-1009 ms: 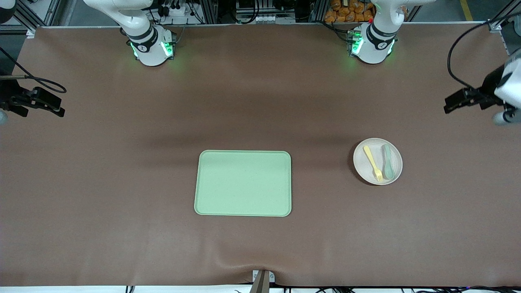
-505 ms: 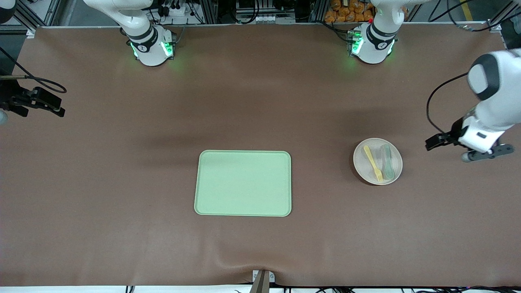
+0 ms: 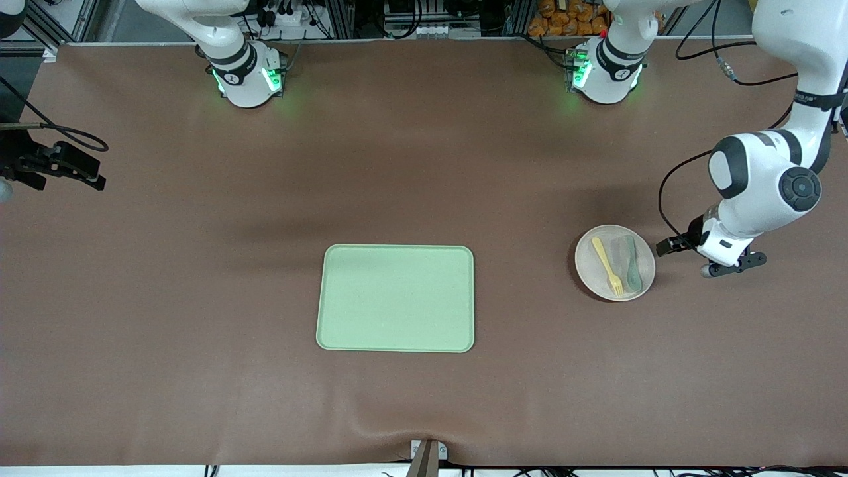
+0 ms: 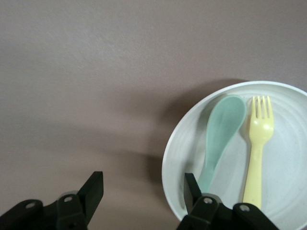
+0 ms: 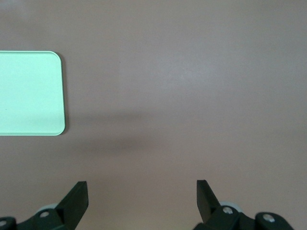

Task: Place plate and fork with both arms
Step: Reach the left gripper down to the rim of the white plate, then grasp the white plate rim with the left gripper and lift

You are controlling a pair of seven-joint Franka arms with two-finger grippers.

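The pale plate lies on the table toward the left arm's end. On it lie the yellow fork and a grey-green spoon, side by side. My left gripper hovers beside the plate on the side of the left arm's end of the table. In the left wrist view it is open and empty, one finger over the plate's rim. The spoon and fork show there too. My right gripper is open and empty over bare table, waiting at the right arm's end.
A rectangular light green tray lies at the table's middle; its corner shows in the right wrist view. The right arm's wrist sits at the view's edge. A brown mat covers the table.
The left arm has swung in from the table's end and come down beside the plate. The right arm, plate, fork, spoon and tray have not moved.
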